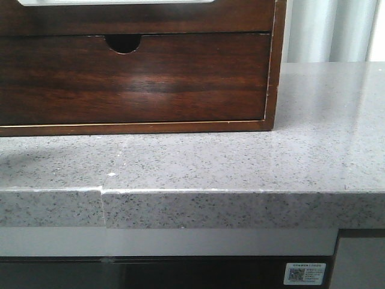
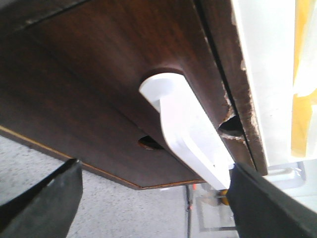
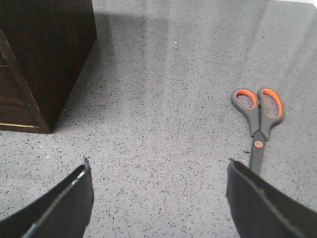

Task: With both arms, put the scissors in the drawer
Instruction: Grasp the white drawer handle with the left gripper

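While the dark wooden cabinet (image 1: pixel 274 66) sits at the back of the grey speckled counter (image 1: pixel 240 162), the front view shows only its lower drawer with a half-round notch (image 1: pixel 123 43) in the top edge, shut flush in the frame. Above it runs the drawer (image 1: pixel 138 17), a plain glossy brown front with a strip of pale white along the top edge of the picture.

No arm shows from the front. In the left wrist view the left pincer (image 2: pixel 153 198) is spread wide, its two dark fingers (image 2: pixel 44 201) apart and holding nothing, close up against brown wood. A white flat piece (image 2: pixel 185 129) with a rounded end lies against that wood between them; I cannot tell what it is.

In the right wrist view the right pincer (image 3: pixel 158 198) is likewise spread and empty, hanging over bare counter. The scissors (image 3: pixel 258 124), grey with orange-lined handle loops, lie flat and closed on the counter, well apart from the cabinet's corner, their blade tip hidden behind one finger.
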Tool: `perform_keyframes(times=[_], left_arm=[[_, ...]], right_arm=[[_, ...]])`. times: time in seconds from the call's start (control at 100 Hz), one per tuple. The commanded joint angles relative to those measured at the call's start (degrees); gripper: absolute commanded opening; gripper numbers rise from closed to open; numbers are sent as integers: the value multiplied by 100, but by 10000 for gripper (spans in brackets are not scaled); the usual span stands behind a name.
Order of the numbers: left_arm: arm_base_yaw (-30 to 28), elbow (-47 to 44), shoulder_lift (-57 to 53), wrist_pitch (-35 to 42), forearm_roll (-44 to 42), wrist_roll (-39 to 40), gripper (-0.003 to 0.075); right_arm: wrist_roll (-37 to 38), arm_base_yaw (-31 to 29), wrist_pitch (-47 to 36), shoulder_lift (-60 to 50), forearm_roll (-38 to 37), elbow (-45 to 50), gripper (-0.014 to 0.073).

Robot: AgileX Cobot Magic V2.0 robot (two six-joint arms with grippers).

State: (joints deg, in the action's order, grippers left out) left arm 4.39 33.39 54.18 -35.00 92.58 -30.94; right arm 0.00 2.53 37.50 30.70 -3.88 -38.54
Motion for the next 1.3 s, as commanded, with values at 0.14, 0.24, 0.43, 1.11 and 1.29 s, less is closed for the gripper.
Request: perform_keyframes(times=[0.14, 0.24, 0.43, 1.11, 1.29], left_arm=[[-11, 284, 705, -979, 1442, -1121, 563], [-11, 444, 989, -1248, 1442, -1244, 562], [-11, 726, 1357, -1471, 1442, -1469, 481], [-11, 1053, 1911, -1824, 1442, -1602, 156], [-11, 1053, 1911, -1824, 1442, -1624, 71]], right_arm=[[0, -26, -442, 67, -10, -194, 505], [0, -26, -442, 67, -10, -194, 505], [0, -26, -442, 67, -10, -194, 505], [0, -26, -442, 67, -10, -194, 505], [0, -26, -442, 67, -10, -194, 505]])
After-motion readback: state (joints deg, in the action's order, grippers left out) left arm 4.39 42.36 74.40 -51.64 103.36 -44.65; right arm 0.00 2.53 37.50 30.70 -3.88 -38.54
